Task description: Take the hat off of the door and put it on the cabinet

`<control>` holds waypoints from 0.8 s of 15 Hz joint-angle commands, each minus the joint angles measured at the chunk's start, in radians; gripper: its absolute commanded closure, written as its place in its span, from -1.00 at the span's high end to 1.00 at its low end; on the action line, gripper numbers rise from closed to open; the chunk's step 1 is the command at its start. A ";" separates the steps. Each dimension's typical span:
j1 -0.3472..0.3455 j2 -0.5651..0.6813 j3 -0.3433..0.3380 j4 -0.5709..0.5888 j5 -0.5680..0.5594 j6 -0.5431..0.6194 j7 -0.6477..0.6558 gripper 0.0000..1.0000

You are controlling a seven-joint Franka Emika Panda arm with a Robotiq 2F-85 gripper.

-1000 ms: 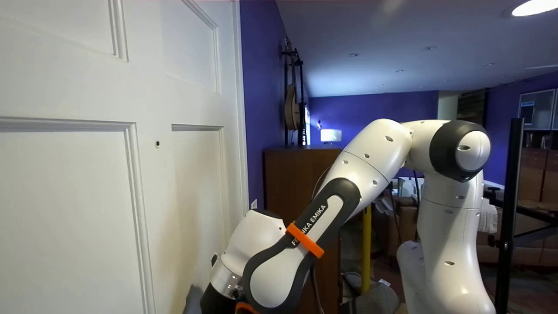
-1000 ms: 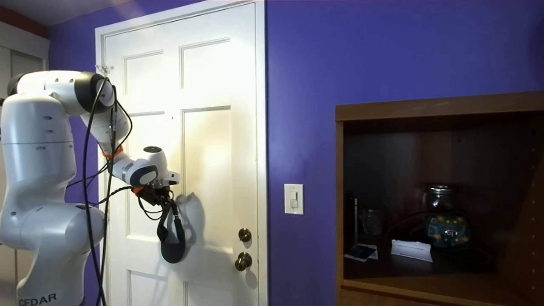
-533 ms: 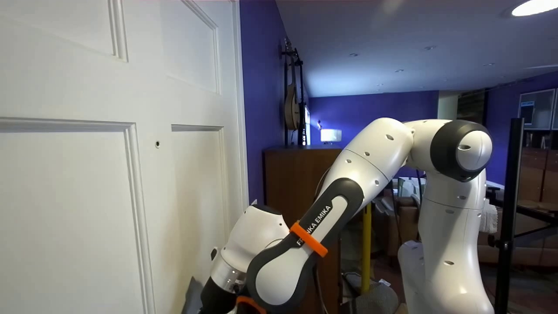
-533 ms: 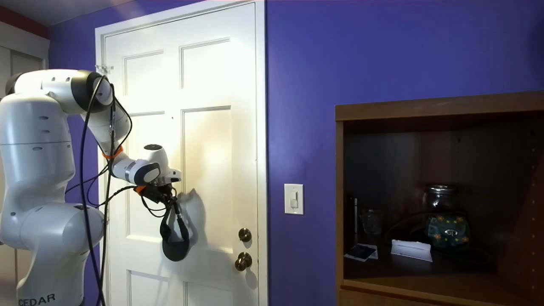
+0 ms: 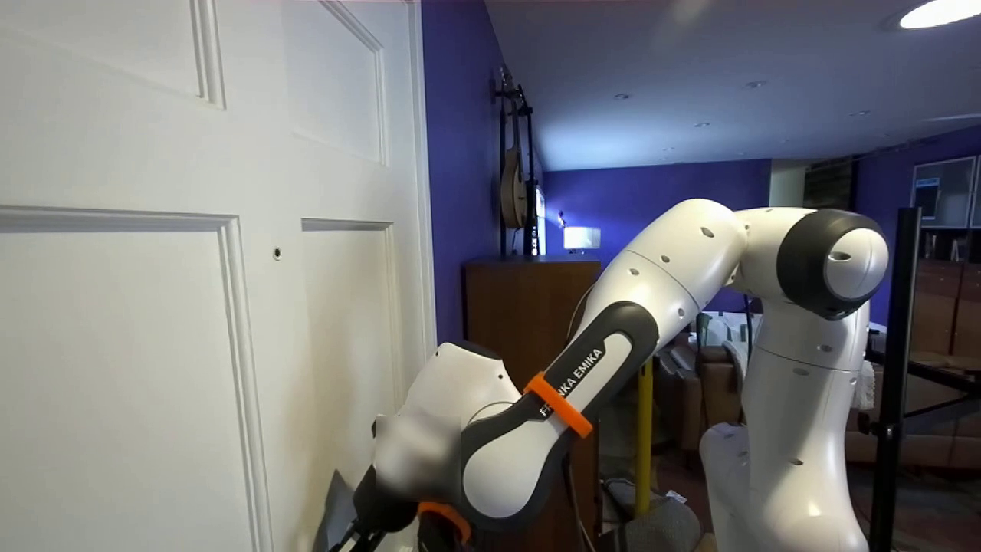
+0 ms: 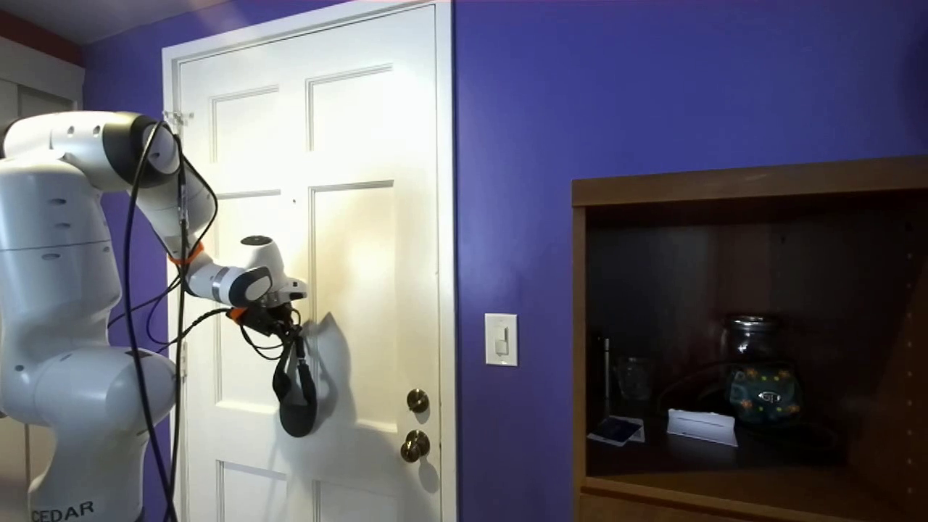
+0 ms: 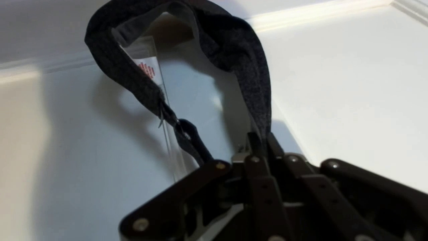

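Note:
The hat (image 6: 297,413), dark and floppy with a looped band, hangs below my gripper (image 6: 291,332) in front of the white panelled door (image 6: 355,290) in an exterior view. In the wrist view my gripper (image 7: 263,144) is shut on one end of the hat's band (image 7: 254,80), and the band loops up and round to the left. The door (image 7: 351,83) fills the background there. The cabinet (image 6: 754,185), brown wood with a flat top, stands right of the door; its dark side (image 5: 529,307) shows in an exterior view. The hat is out of view there.
A clear strip (image 7: 162,87) with a red-printed white label shows behind the hat in the wrist view. A light switch (image 6: 501,339) and brass door knobs (image 6: 415,446) are nearby. The cabinet's open shelf holds a jar (image 6: 750,337) and a patterned bag (image 6: 765,395). Cables hang beside the arm.
My gripper has risen slightly with the hat in it, and the hat has turned a little. The arm's elbow has moved up and back from the door.

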 commanded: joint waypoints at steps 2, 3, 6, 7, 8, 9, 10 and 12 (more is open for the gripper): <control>-0.033 -0.092 0.012 -0.026 -0.095 -0.027 0.086 -0.97; -0.036 -0.105 0.012 -0.027 -0.104 -0.031 0.096 -0.97; -0.068 -0.148 0.027 -0.036 -0.150 -0.057 0.146 -0.97; -0.077 -0.161 0.029 -0.039 -0.162 -0.065 0.160 -0.97; -0.078 -0.174 0.028 -0.040 -0.158 -0.070 0.173 -0.97; -0.088 -0.186 0.030 -0.044 -0.166 -0.076 0.187 -0.97; -0.093 -0.197 0.032 -0.047 -0.168 -0.082 0.199 -0.97; -0.104 -0.219 0.033 -0.057 -0.168 -0.089 0.216 -0.97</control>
